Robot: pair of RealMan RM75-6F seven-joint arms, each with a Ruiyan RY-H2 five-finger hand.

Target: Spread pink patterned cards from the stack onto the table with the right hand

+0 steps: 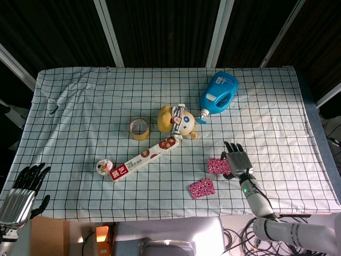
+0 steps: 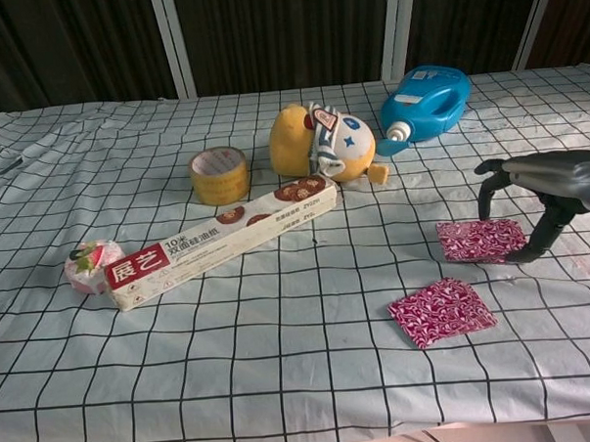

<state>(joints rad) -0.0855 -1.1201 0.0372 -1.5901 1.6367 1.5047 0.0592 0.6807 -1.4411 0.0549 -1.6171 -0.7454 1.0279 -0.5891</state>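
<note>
The stack of pink patterned cards (image 1: 217, 166) (image 2: 477, 240) lies on the checked cloth at the right front. My right hand (image 1: 237, 160) (image 2: 538, 186) hovers over the stack's right side, fingers arched down, their tips touching the stack's far and right edges. One single pink card (image 1: 201, 188) (image 2: 440, 312) lies flat on the cloth in front and to the left of the stack. My left hand (image 1: 22, 191) hangs off the table's front left corner, fingers apart and holding nothing.
A long box (image 2: 218, 240), a tape roll (image 2: 219, 173), a small round pink item (image 2: 92, 265), a yellow plush toy (image 2: 324, 141) and a blue detergent bottle (image 2: 425, 102) lie across the middle and back. The table's front edge (image 1: 160, 216) is close to the single card.
</note>
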